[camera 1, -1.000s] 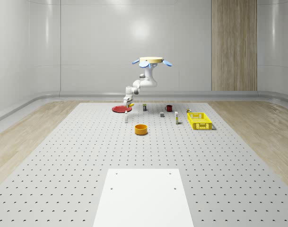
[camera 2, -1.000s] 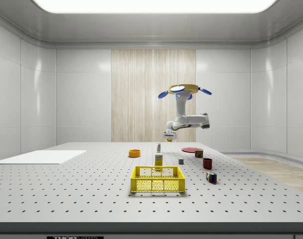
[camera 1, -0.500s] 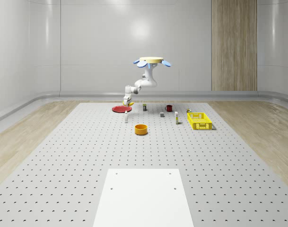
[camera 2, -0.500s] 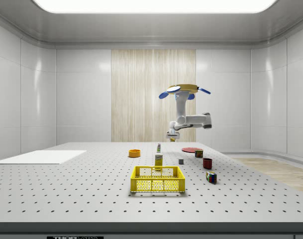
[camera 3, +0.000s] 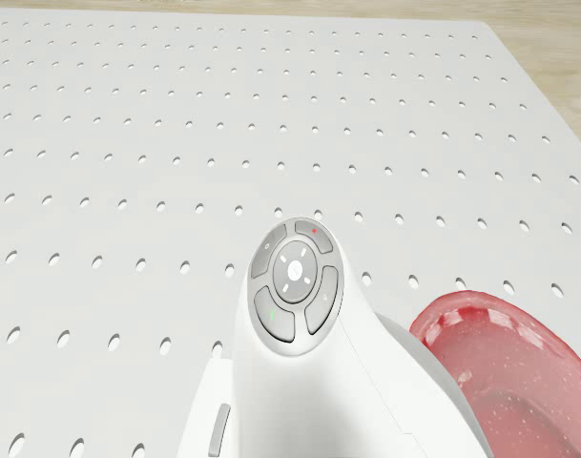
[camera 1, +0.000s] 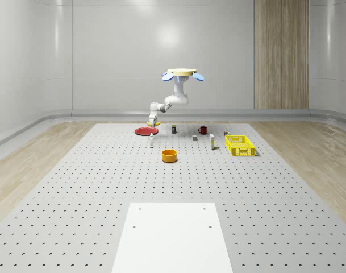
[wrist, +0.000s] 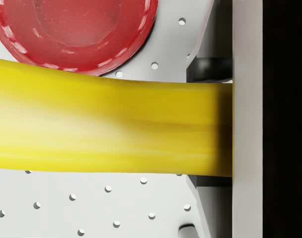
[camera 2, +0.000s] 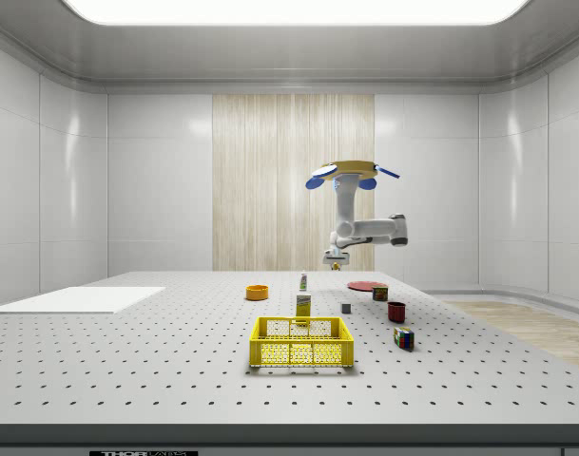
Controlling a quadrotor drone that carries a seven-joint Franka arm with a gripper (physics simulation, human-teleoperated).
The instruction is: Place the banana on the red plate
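Note:
The drone (camera 1: 183, 73) hovers high above the far part of the perforated table (camera 1: 104, 187), its arm reaching down toward the whole-scene view's left. My gripper (camera 1: 154, 120) is shut on the yellow banana (wrist: 111, 129), which lies crosswise against one finger (wrist: 247, 99). It holds the banana (camera 2: 337, 267) in the air, above the table. The red plate (camera 1: 145, 131) lies flat below and slightly aside; in the side view the plate (camera 2: 367, 285) is just right of my gripper (camera 2: 337, 258). The plate's rim (wrist: 76, 49) shows beyond the banana, and the plate (camera 3: 500, 367) also lies beside the wrist.
An orange bowl (camera 1: 170, 155), a yellow basket (camera 1: 240, 145), a dark red mug (camera 1: 203, 130) and several small bottles and boxes (camera 1: 194, 137) stand on the table. A white sheet (camera 1: 173, 239) covers the near end.
The gripper has carried the banana toward the side view's right, closer to the red plate. The drone has shifted only slightly.

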